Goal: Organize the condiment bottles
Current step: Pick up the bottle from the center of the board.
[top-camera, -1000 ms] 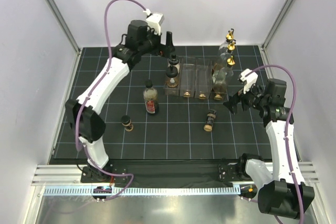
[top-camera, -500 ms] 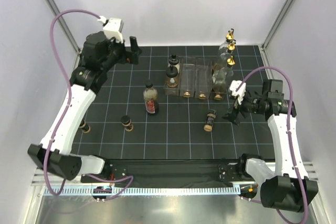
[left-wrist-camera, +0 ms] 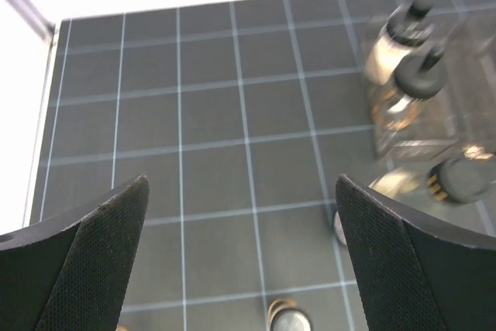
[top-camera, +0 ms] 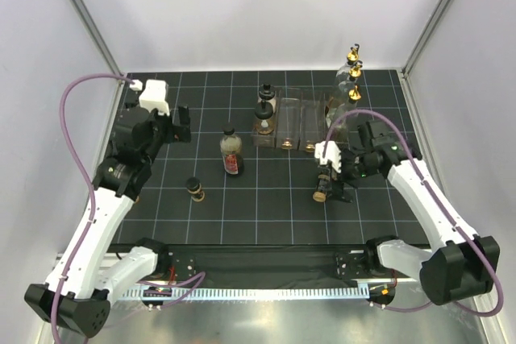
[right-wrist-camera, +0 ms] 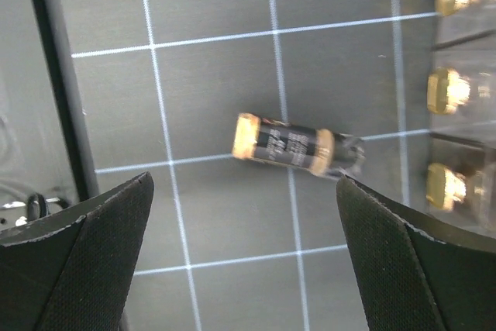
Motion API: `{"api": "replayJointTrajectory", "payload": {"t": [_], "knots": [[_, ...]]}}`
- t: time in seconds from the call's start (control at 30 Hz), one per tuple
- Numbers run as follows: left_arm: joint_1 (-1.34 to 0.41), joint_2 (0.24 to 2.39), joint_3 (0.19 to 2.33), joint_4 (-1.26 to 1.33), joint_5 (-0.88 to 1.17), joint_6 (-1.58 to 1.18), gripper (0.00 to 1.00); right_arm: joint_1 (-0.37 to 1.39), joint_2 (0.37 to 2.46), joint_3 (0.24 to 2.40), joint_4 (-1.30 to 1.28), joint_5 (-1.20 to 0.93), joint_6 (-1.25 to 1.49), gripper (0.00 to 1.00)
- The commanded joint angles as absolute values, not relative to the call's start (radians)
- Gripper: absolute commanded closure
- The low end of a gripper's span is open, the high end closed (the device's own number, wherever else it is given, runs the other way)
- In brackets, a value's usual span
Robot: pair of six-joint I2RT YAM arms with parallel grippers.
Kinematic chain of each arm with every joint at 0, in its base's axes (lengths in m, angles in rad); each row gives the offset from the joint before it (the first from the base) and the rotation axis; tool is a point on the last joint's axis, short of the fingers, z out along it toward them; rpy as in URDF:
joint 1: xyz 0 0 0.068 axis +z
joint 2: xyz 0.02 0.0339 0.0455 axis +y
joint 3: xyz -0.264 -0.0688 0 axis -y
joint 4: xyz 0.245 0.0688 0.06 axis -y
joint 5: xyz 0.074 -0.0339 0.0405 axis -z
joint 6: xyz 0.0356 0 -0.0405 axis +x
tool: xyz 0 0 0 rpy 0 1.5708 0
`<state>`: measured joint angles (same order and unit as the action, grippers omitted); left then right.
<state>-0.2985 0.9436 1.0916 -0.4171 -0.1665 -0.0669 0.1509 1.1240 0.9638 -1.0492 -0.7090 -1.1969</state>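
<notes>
Left end effector (top-camera: 183,123) released, empty, above left side of the counter (top-camera: 266,217), right end effector (top-camera: 339,189) spread wide over a toppled brown bottle (top-camera: 322,185), clear rack (top-camera: 300,125) nearby

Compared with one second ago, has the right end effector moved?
Yes. The right end effector moved left, from beside the clear rack to above the lying brown bottle.

This is a robotics lab test cell. Plain white panels (top-camera: 266,6) framed by aluminium posts (top-camera: 85,15) enclose a black gridded mat (top-camera: 274,207). At 6 o'clock an aluminium rail (top-camera: 81,267) carries the cabled left arm (top-camera: 101,215) and right arm (top-camera: 427,199).
</notes>
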Motion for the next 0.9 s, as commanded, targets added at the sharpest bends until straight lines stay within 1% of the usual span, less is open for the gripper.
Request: {"api": "replayJointTrajectory", "payload": {"t": [0.0,0.03,0.2,0.27,0.4,0.63,0.87], "knots": [[-0.291,0.899,1.019,-0.368,-0.239,-0.052,0.00,0.257,1.115,0.928,-0.916,-0.545,-0.951,0.00],[-0.290,0.891,1.005,-0.356,-0.247,-0.052,0.00,0.300,1.124,0.924,-0.908,-0.472,-0.922,0.00],[-0.290,0.859,0.948,-0.336,-0.275,-0.049,0.00,0.340,1.235,0.969,-0.906,-0.305,-0.665,0.00],[-0.290,0.841,0.914,-0.315,-0.296,-0.049,0.00,0.345,1.285,0.991,-0.942,-0.299,-0.647,0.00],[-0.288,0.812,0.865,-0.279,-0.334,-0.045,0.00,0.353,1.334,0.986,-0.896,-0.252,-0.546,0.00],[-0.288,0.778,0.825,-0.252,-0.356,-0.032,0.00,0.356,1.500,1.055,-0.881,-0.265,-0.419,0.00],[-0.288,0.772,0.810,-0.252,-0.359,-0.032,0.00,0.359,1.611,1.109,-0.851,-0.238,-0.330,0.00]]}}
